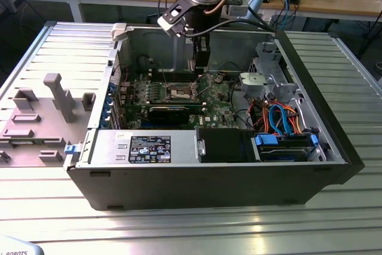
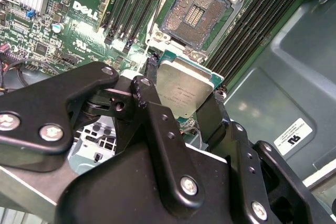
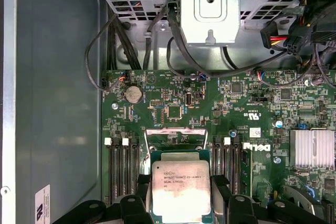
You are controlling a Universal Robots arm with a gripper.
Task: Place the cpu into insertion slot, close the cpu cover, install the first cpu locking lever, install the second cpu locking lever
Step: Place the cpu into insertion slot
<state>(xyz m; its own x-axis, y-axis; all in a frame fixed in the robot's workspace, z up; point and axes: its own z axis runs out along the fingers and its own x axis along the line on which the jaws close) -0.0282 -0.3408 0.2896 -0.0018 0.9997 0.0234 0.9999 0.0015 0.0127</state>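
Above the motherboard (image 3: 173,98), near the insertion slot (image 2: 194,17): cpu (image 2: 181,95) pinched by its edges in the hand (image 2: 185,83).
Slot bare, contacts exposed; seating, closing and locking all left to do.

Lab (cluttered workbench (image 1: 340,4), opened computer case (image 1: 209,186)).

Colleague: What's out there?
Me: I see an open computer case (image 1: 209,183) on a ribbed metal table (image 1: 179,225) — grey fixtures (image 1: 59,97) beside it.
Colleague: Inside?
Me: Orange and blue cables (image 1: 280,117), a coin battery (image 3: 133,94), a finned heatsink (image 3: 312,148).
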